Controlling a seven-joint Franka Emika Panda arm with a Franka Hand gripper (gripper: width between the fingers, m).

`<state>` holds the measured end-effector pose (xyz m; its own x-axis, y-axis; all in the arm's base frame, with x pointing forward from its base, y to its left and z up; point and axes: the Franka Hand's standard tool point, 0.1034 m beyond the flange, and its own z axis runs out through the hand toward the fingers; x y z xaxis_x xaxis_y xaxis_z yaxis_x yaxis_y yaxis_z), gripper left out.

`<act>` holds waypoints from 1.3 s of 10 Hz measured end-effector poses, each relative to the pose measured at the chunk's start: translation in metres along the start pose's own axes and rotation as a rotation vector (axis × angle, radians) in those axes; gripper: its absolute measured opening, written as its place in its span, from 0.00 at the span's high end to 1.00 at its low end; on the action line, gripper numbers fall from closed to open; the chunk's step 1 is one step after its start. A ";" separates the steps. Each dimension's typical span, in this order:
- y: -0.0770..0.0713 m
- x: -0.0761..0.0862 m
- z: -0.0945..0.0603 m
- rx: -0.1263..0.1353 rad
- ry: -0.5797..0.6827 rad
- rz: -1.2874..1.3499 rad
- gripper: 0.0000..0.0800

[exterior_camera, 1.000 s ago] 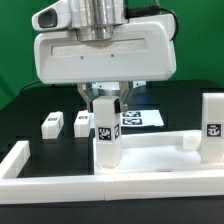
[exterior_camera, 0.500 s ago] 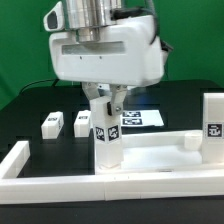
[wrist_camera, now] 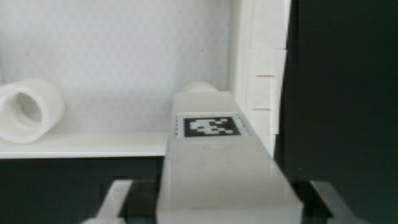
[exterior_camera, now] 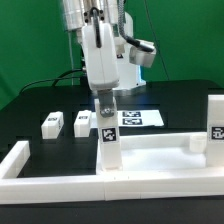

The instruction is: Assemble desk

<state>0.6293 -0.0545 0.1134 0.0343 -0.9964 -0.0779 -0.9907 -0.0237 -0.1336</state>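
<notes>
Desk top (exterior_camera: 150,150): lies flat on the black table (exterior_camera: 175,100), rim up, in the near half of the exterior view. Its near edge lies against a long white fence bar (exterior_camera: 60,186).

Leg (exterior_camera: 108,145): stands upright at the desk top's near corner on the exterior view's left, with its tag facing the camera. How deep its foot sits in the corner cannot be told. In the wrist view the same leg (wrist_camera: 217,150) runs up the middle of the frame, tag side showing. A round socket (wrist_camera: 22,105) lies open in the desk top (wrist_camera: 125,60) beside it.

Gripper (exterior_camera: 103,104): points straight down at twelve o'clock of the leg, jaws drawn in narrow and clamped on the leg's upper end. In the wrist view the gripper (wrist_camera: 221,205) has one finger on each side of the leg.

Taking the held leg as centre in the exterior view:
- The second leg (exterior_camera: 215,125) stands upright at three o'clock, at the desk top's far end.
- The inner loose leg (exterior_camera: 82,122) and the outer loose leg (exterior_camera: 52,123) lie on the table at ten o'clock, apart from each other.
- The marker board (exterior_camera: 138,118) lies flat at one o'clock, behind the desk top.
</notes>
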 end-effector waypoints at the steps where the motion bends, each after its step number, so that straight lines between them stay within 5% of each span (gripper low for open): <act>1: 0.000 0.000 0.000 0.000 0.000 -0.009 0.64; 2: 0.000 0.000 0.001 -0.001 0.000 -0.037 0.44; 3: 0.000 -0.001 0.001 -0.004 0.004 -0.094 0.44; 4: -0.001 -0.007 0.002 -0.012 0.009 -0.275 0.26; 5: 0.001 -0.017 0.006 -0.033 0.008 -0.437 0.20; 10: 0.003 -0.016 0.006 -0.042 0.000 -0.796 0.19; 13: 0.003 -0.008 0.005 -0.099 -0.043 -1.292 0.19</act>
<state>0.6263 -0.0459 0.1083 0.9694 -0.2445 0.0202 -0.2429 -0.9681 -0.0621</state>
